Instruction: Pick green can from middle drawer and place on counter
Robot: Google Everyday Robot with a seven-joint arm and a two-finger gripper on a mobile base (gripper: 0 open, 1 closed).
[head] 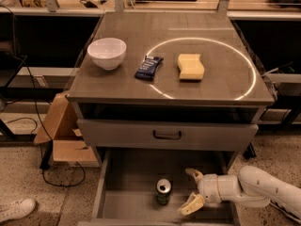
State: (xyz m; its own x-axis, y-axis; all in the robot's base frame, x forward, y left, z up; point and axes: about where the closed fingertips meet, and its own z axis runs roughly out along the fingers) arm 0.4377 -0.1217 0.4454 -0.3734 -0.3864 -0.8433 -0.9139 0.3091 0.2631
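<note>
Green can [163,192] stands upright on the open drawer [131,173] floor. Pincer [191,190] is spread wide just right of the can, not touching. Risk: a finger clips the can on approach and tips it; an off-centre squeeze lets it slip.

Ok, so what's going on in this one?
The robot's open gripper is down in the pulled-out drawer, just to the right of the green can, which stands upright on the drawer floor. It is not touching the can, so nothing has been lifted yet. On the counter above sit a white bowl, a dark blue snack packet and a yellow sponge.
</note>
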